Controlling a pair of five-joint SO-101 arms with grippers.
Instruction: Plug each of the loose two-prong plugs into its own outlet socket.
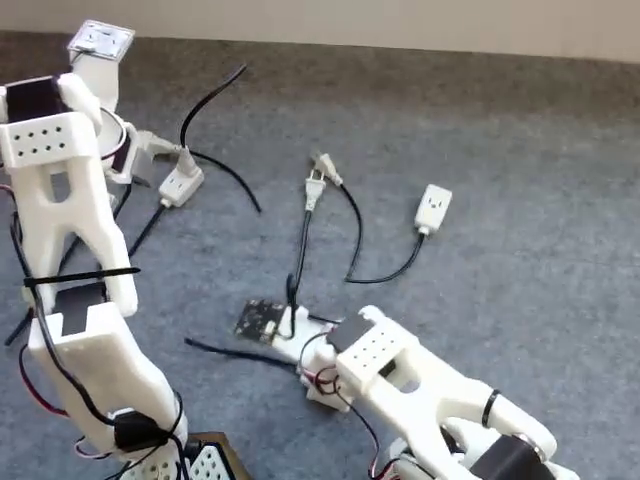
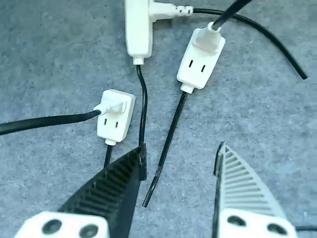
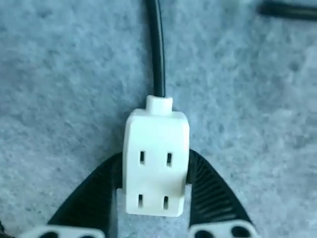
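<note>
My right gripper (image 3: 154,198) is shut on a white outlet socket (image 3: 156,163), its black fingers (image 3: 210,196) pressing both sides; the socket's black cord runs away from it. In the high view this gripper (image 1: 292,322) sits low at the table's middle. Two loose two-prong plugs (image 1: 318,178) lie just beyond it on black cords, and a free white socket (image 1: 433,207) lies to their right. My left gripper (image 2: 181,148) hangs open above three white sockets (image 2: 115,116) (image 2: 200,59) (image 2: 137,25), each with a plug in it. That cluster (image 1: 180,183) lies at the far left.
Grey carpet (image 1: 520,140) covers the table. Black cords (image 1: 215,95) loop around the left cluster and between the loose plugs and the free socket. The left arm's tall white body (image 1: 70,230) stands along the left edge.
</note>
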